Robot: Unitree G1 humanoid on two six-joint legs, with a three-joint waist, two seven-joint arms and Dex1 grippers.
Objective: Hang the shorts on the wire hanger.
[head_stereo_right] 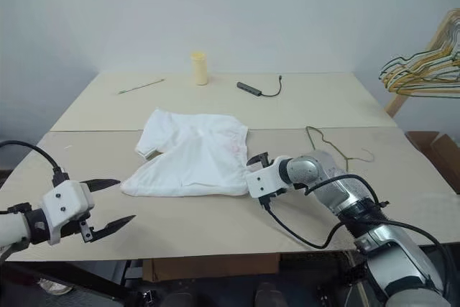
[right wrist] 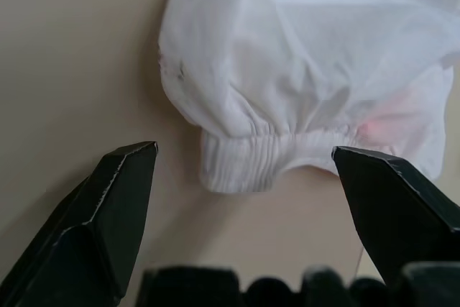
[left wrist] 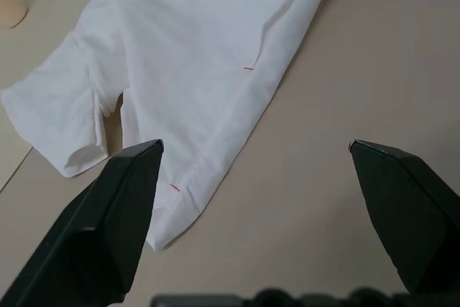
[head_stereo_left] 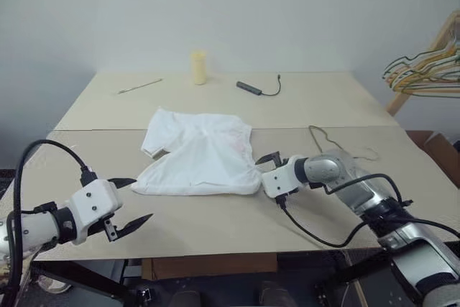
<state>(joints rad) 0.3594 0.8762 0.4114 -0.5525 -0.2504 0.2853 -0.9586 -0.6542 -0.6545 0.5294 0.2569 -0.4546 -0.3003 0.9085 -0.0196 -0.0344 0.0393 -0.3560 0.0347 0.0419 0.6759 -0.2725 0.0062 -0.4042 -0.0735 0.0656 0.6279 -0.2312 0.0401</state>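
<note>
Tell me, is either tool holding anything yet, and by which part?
Nothing is held. The right tool is open, fingers either side of the elastic waistband of the shorts, not closed. The left tool is open over bare table.

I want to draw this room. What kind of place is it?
Probably a robot practice room, not a home: a bare tabletop against a blank wall, white shorts laid out, a wire hanger beside them, and a bunch of coloured hangers at the side.
</note>
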